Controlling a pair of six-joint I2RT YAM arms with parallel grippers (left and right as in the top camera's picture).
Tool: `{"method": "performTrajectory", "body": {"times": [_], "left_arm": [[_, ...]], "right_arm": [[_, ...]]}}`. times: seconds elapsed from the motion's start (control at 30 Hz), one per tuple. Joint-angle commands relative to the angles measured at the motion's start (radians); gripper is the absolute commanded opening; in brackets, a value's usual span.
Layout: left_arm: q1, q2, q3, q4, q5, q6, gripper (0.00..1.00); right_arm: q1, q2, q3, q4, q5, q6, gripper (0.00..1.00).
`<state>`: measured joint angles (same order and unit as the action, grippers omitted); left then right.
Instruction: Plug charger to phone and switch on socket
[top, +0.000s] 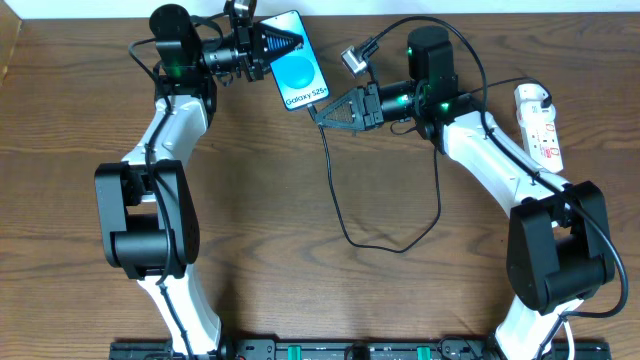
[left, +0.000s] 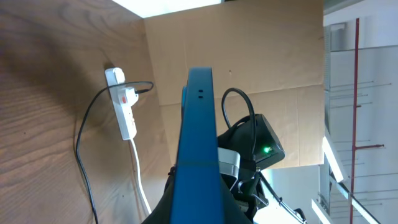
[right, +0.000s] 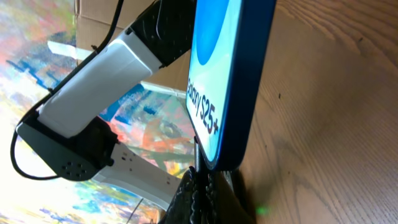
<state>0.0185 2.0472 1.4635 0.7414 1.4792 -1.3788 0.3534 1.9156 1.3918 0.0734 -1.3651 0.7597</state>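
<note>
Two arms reach out from the near edge of the wood tabletop (top: 300, 300). Nearest, the charger (top: 345, 232) cable lies in a slack loop on the wood approx. mid-table. One run goes up toward the centre, the other curves up & right under the right forearm.

Further out on the right, the socket (top: 538, 122) lies flat near the tabletop's right edge. The charger's white adapter (top: 530, 97) is plugged in at its far end. Left wrist cam agrees: socket (left: 126, 112) w/ adapter at one end, black cable leaving beside a red switch mark, white cord off the opposite end.

At similar depth, centre, the right end effector (top: 318, 110) points left. Its fingers are pinched tight on the charger's connector end, and the cable drops away from the tips. The tip sits right at the phone's lower short edge. Right wrist cam puts it just under that edge, btwn the dark fingers (right: 199, 196), but can't tell if it's in the port.

Farthest, the phone (top: 300, 72) sits tilted at top centre, its cyan screen visible from overhead w/ "Galaxy S25+" readable. The left end effector (top: 288, 45) comes in from the left, clamped on the phone's upper part. Can't tell if the phone's lower edge touches the wood.
</note>
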Motion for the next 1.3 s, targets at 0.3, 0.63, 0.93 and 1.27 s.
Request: {"method": "performTrajectory", "body": {"times": [0.3,0.63,0.93,1.27], "left_arm": [[-0.043,-0.022,0.013,0.008,0.079,0.035,0.07],[-0.042,-0.022,0.013,0.008,0.080,0.035,0.07],[-0.042,-0.022,0.013,0.008,0.080,0.035,0.07],[-0.041,-0.022,0.013,0.008,0.053,0.034,0.07]], "right_arm": [[0.015,-0.006,0.010,0.034,0.239,0.077,0.01],[0.014,-0.006,0.010,0.047,0.232,0.069,0.01],[-0.039,-0.006,0.010,0.047,0.119,0.027,0.22],[-0.012,-0.006,0.010,-0.032,0.045,-0.058,0.35]]}}
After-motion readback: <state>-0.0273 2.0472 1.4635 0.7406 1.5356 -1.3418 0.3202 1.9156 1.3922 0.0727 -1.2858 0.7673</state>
